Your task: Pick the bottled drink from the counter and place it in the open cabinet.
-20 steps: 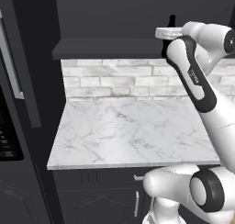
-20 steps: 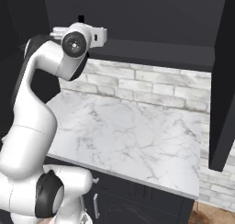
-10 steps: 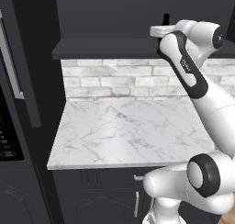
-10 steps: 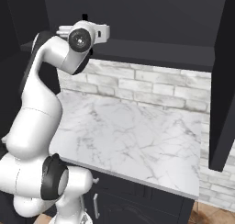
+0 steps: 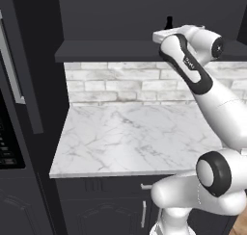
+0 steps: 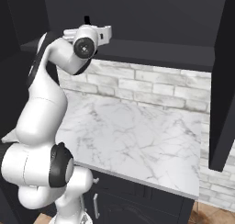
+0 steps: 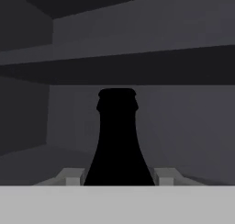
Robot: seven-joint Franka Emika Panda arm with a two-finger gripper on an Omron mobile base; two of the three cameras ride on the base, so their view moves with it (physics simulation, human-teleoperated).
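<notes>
One bottle (image 7: 117, 140), pinched between the jaws of the gripper (image 7: 118, 176).
Since a second ago it has been carried further into the cabinet (image 5: 111, 50); release is judged pending.

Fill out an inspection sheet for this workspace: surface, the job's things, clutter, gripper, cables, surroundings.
Surface: marble top, white with grey veins, bare.
Job's things: bottle, black, upright between the fingers; its neck shows above the wrist. Cabinet, black, open, dark inside; bottle faces its interior above the bottom shelf.
Clutter: nothing seen.
Gripper: shut on the bottle, raised to cabinet height.
Cables: nothing seen.
Surroundings: white brick backsplash; black base cabinets with a silver handle; dark tall unit at left.
</notes>
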